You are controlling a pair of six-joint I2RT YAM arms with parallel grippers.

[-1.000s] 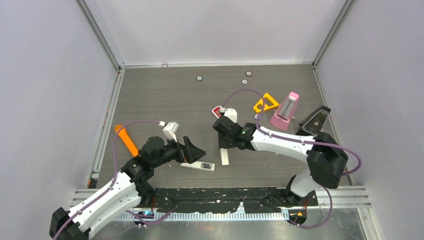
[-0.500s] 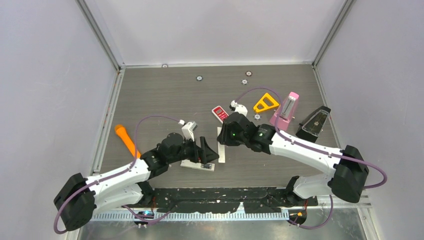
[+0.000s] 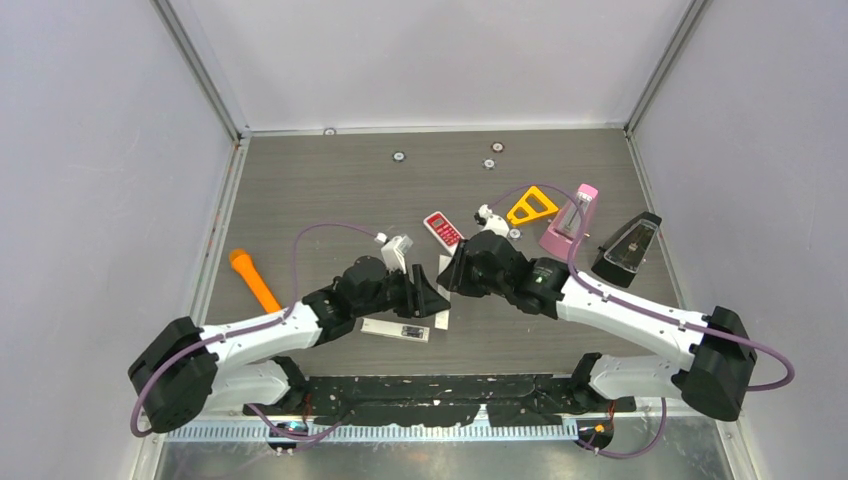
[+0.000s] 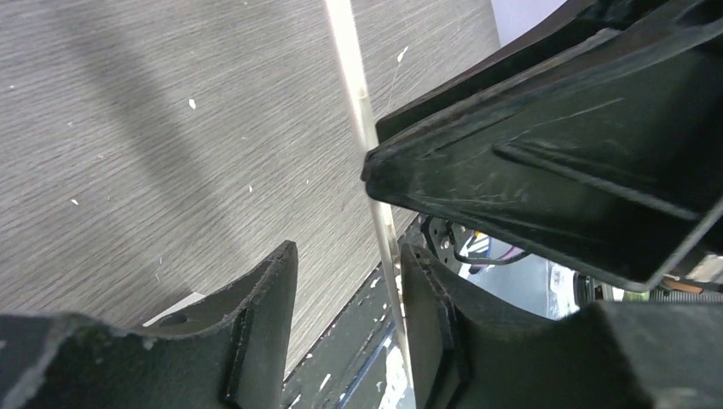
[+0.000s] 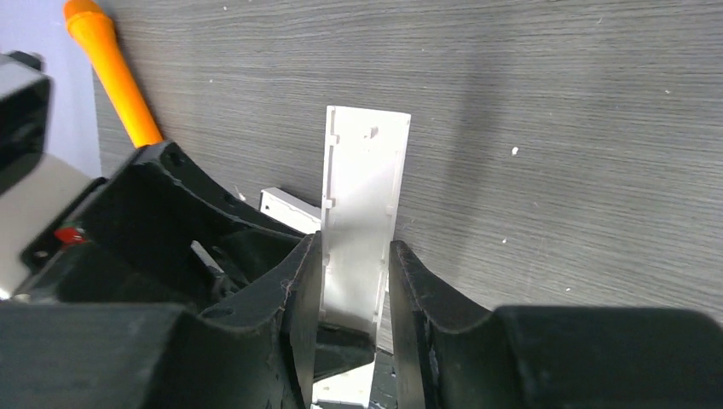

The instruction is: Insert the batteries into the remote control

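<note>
- right gripper [image 5: 356,256] clamped on white battery cover [image 5: 367,170], lengthwise past its tips
- left gripper [image 4: 345,256] jaws apart, straddling the cover's edge
- remote [image 3: 395,329] by table [image 3: 330,190] near edge, beside left gripper; can't spot batteries

- The counter [image 3: 330,190] is dark grey with a fine wood grain. The left wrist view shows small pale flecks [image 4: 192,103] scattered over it.
- Plain pale walls close it in: the back wall [image 3: 430,60] at 12 o'clock, the left wall [image 3: 90,200] at 9 and the right wall [image 3: 760,180] at 3.
- Silvery metal posts [image 3: 200,70] rise at the far corners, at 11 and 1 o'clock.
- At 6 o'clock a ragged black strip [image 3: 450,385] runs along the counter's edge, beside a ridged metal rail [image 3: 700,395].
- The light is even and soft, and shadows are faint.
</note>
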